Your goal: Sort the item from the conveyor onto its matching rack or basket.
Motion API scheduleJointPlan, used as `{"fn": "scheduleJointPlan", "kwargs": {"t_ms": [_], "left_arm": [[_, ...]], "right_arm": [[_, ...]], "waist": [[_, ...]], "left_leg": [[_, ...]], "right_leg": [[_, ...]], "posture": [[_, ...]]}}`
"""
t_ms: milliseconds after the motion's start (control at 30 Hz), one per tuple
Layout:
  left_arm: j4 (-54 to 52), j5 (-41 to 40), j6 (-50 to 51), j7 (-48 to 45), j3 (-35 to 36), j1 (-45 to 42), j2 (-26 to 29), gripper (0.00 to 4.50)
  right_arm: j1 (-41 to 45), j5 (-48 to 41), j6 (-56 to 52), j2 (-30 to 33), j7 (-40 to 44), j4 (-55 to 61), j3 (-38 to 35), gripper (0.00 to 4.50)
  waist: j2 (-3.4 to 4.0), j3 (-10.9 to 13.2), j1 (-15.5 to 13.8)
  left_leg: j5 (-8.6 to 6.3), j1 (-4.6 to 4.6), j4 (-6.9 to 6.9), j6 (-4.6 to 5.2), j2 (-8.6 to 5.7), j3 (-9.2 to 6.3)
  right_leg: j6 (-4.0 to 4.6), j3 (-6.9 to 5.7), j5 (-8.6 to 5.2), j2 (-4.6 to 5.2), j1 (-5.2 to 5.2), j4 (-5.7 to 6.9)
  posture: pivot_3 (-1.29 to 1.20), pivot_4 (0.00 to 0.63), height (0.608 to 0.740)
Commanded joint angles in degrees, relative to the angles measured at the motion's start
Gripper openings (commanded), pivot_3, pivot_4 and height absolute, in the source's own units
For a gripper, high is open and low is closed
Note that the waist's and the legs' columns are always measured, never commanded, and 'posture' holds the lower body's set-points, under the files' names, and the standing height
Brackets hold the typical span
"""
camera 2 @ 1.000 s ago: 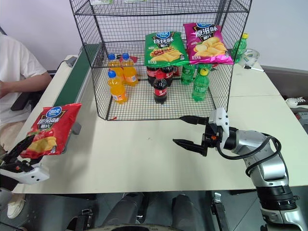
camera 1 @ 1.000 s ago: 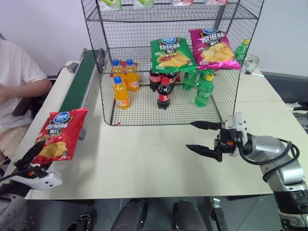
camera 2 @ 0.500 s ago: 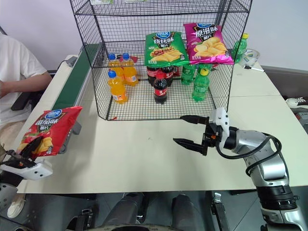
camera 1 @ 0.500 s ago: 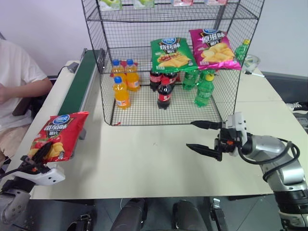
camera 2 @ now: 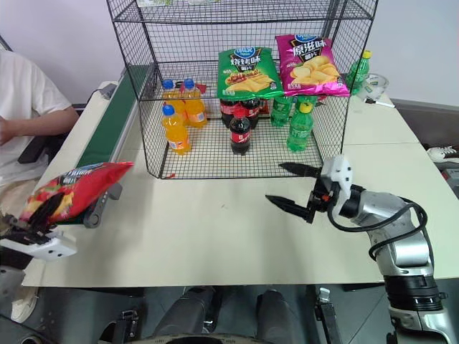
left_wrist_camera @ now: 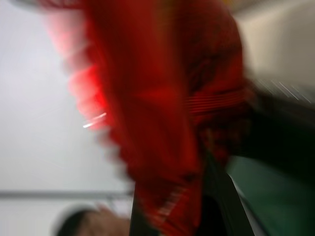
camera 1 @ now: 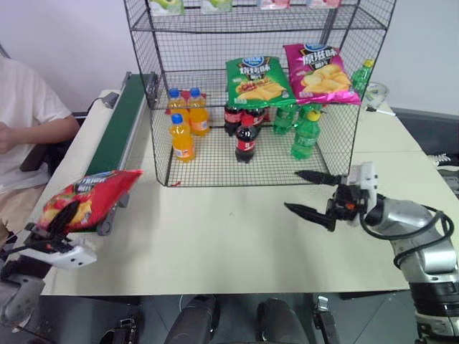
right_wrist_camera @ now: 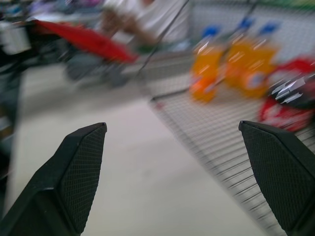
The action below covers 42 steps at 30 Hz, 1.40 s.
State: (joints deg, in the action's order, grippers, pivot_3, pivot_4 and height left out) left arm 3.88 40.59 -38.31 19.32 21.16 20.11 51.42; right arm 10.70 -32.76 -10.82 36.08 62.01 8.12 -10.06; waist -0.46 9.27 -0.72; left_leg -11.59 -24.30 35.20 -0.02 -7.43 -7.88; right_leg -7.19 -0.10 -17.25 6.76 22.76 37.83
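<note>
While the left gripper [camera 1: 63,218] is pinching the shiny red chip bag [camera 1: 90,197] tight between its black fingers, the bag is hanging in the air, tipped almost flat, over the near end of the long dark-green belt with grey metal rails [camera 1: 115,132]. The bag is sitting just above the belt's end roller, at the left edge of the pale table [camera 1: 229,236]. The right gripper [camera 1: 313,193] is floating over the table in front of the tall black wire rack [camera 1: 258,86], and its two fingers are spreading wide apart with nothing between them. Inside the rack, orange drink bottles [camera 1: 183,125], dark cola bottles [camera 1: 244,131] and green bottles [camera 1: 304,132] are standing on the bottom shelf. A green chip bag [camera 1: 256,81] and a pink chip bag [camera 1: 318,72] are leaning above them. A person in a white shirt [camera 1: 25,115] is sitting beside the belt.
</note>
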Motion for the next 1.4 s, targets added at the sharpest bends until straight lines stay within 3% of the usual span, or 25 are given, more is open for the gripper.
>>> {"fn": "scheduleJointPlan", "kwargs": {"t_ms": [33, 267, 500, 667, 833, 1000, 1267, 1400], "left_arm": [[-8.53, -1.94, -0.08, -3.30, 3.98, 1.05, 0.51, 0.09], [-19.33, -4.02, 6.48, -13.11, -1.77, -11.45, -2.70, 0.09], [-13.95, 2.04, 13.58, -14.88, -12.09, -33.94, -8.11, 0.09], [-3.24, 7.32, 13.47, -9.57, -19.38, -45.87, -11.01, 0.09], [15.75, 12.10, 14.43, -1.59, -27.23, -59.95, -14.93, 0.09], [31.40, 16.97, 14.70, 7.76, -34.34, -70.18, -15.38, 0.09], [57.87, 16.57, 18.81, 14.16, -41.94, -84.56, -19.42, 0.09], [65.60, 14.45, 19.31, 13.62, -43.59, -88.76, -22.29, 0.09]], "right_arm": [[-0.62, -0.35, 3.72, -2.29, -2.21, 0.80, -2.52, 4.50], [-0.44, 0.97, 8.62, -6.17, -8.08, 1.14, -4.37, 4.50], [-0.58, 3.21, 12.10, -9.35, -13.90, 2.26, -3.96, 4.50], [-1.14, 3.71, 12.19, -9.96, -15.12, 2.88, -2.82, 4.50], [-0.41, 4.69, 12.28, -9.83, -15.85, 2.78, -1.52, 4.50], [-0.05, 5.22, 12.04, -9.52, -16.27, 2.92, -0.88, 4.50], [-0.49, 5.63, 11.43, -9.16, -17.37, 3.86, -0.87, 4.50], [-0.81, 5.81, 10.85, -8.80, -17.66, 4.61, -0.45, 4.50]], "waist": [[-0.01, 0.00, 0.14], [0.03, 0.01, -0.19], [0.03, 0.00, 0.12], [0.05, 0.00, 0.28], [0.00, 0.01, -0.02], [-0.03, 0.03, 0.39], [-0.07, 0.05, 0.28], [-0.15, 0.10, 0.37]], "left_leg": [[0.01, 0.01, -0.02, 0.02, 0.01, 0.00], [0.03, 0.09, 0.03, 0.00, 0.01, 0.04], [0.13, 0.14, 0.02, -0.08, 0.00, 0.04], [0.15, 0.18, -0.06, -0.10, 0.02, 0.08], [0.17, 0.18, 0.03, -0.11, -0.04, 0.04], [0.18, 0.16, -0.01, -0.12, -0.05, 0.06], [0.19, 0.10, 0.04, -0.12, -0.07, 0.06], [0.19, 0.08, 0.04, -0.12, -0.07, 0.07]], "right_leg": [[0.00, 0.00, 0.00, 0.00, 0.00, 0.02], [0.02, -0.02, 0.01, -0.01, -0.06, 0.11], [0.01, -0.04, 0.03, -0.11, -0.24, 0.26], [0.01, 0.05, 0.03, -0.27, -0.19, 0.27], [-0.04, 0.01, 0.06, -0.28, -0.26, 0.28], [-0.06, 0.04, 0.06, -0.29, -0.18, 0.29], [-0.09, 0.03, 0.06, -0.29, -0.17, 0.32], [-0.10, 0.02, 0.05, -0.29, -0.15, 0.35]], "posture": [[0.00, 0.150, 0.740], [0.00, 0.150, 0.740], [0.00, 0.150, 0.740], [0.00, 0.150, 0.740], [0.00, 0.150, 0.740], [0.00, 0.150, 0.740], [0.00, 0.150, 0.740], [0.00, 0.150, 0.740]]}}
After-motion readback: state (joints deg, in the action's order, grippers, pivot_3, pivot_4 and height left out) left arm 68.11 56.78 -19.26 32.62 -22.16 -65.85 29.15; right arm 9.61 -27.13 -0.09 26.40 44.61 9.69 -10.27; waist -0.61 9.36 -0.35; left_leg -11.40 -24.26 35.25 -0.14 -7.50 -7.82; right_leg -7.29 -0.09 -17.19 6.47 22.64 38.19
